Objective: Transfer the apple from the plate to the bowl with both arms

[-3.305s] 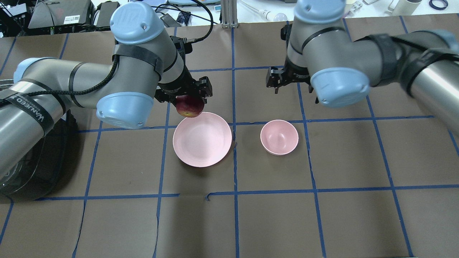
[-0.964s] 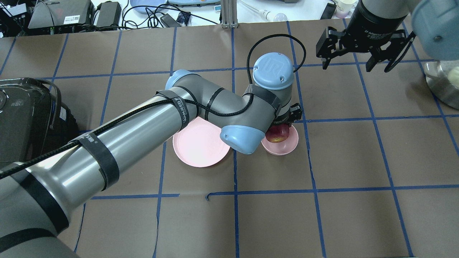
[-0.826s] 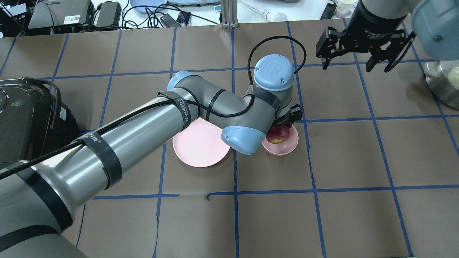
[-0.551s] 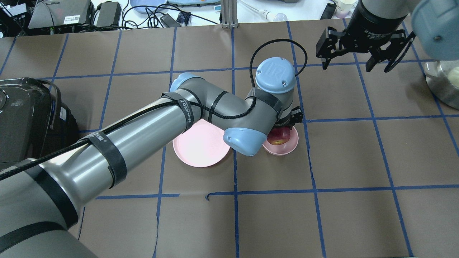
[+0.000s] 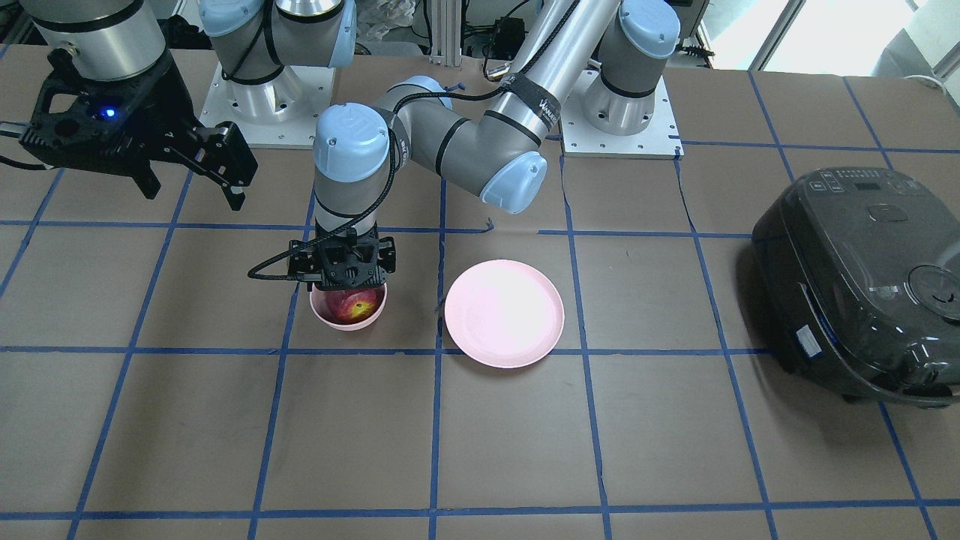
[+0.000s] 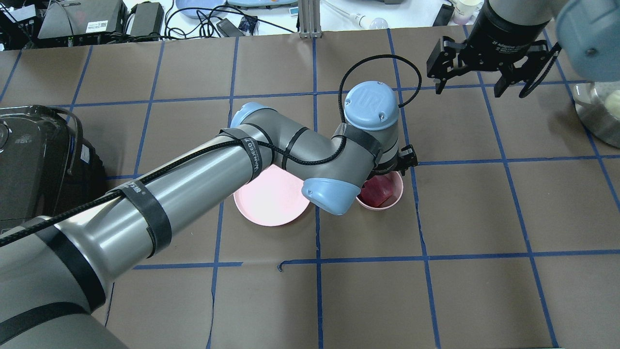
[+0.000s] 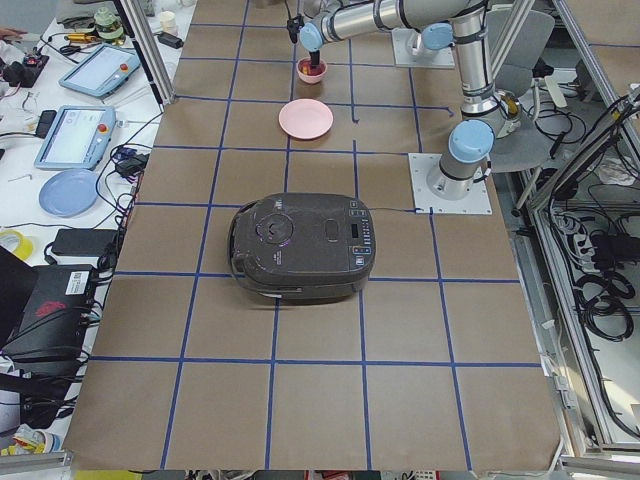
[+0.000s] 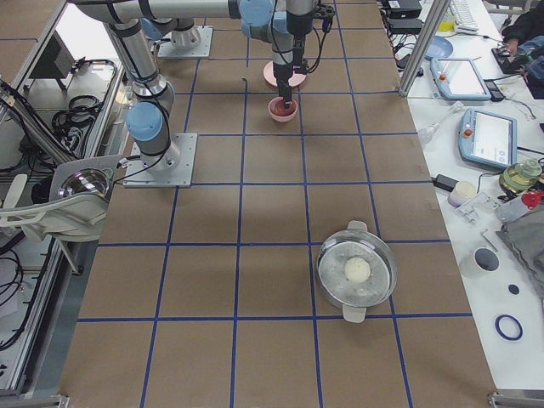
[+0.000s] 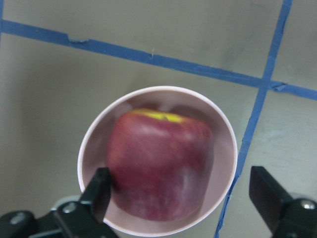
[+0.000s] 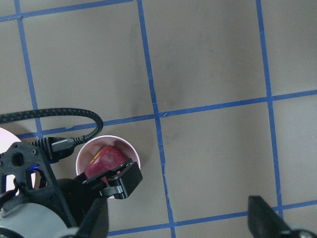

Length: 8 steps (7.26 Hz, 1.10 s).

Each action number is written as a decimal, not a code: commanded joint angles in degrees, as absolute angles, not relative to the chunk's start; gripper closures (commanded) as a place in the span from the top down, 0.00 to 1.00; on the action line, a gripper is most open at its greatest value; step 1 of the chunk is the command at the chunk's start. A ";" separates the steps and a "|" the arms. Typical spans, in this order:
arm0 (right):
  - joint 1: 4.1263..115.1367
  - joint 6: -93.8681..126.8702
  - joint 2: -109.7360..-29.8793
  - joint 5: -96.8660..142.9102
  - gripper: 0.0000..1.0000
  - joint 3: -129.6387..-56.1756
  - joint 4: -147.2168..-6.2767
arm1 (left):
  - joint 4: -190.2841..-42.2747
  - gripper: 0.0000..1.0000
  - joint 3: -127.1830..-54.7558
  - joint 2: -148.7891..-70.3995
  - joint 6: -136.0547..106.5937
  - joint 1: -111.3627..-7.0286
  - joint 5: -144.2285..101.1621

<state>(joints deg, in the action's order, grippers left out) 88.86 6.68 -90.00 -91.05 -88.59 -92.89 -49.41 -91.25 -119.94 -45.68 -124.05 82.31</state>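
We find the apple [image 9: 158,166] sitting inside the bowl [image 9: 225,144], its yellow patch turned to the far side in the left wrist view, while the plate [image 5: 504,313] lies bare just beside the bowl on the desk [image 5: 675,420]. The left end effector [image 5: 346,279] hangs directly over the bowl with its fingers [image 9: 99,191] spread wide, one at each side of the rim, and the right-hand finger in that view stands well clear of the fruit, so we judge that nothing is pinched. The apple is straight below that end effector and is roundish, so it has no long axis to mind. We judge that the coming move is a plain vertical lift clear of the rim. The right end effector [image 6: 469,89] is also spread and empty, raised well apart from the bowl, so the left arm is by far the nearer.
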 commanded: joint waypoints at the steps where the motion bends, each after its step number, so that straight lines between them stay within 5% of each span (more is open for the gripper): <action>1: 88.86 6.68 -90.00 -91.05 1.00 -88.59 -92.81 | -50.01 1.00 -91.58 -118.39 -43.52 -123.40 82.61; 8: 88.95 6.94 -89.91 -90.97 1.00 -88.42 -92.90 | -65.15 1.00 -99.50 -96.89 -20.70 -106.12 83.14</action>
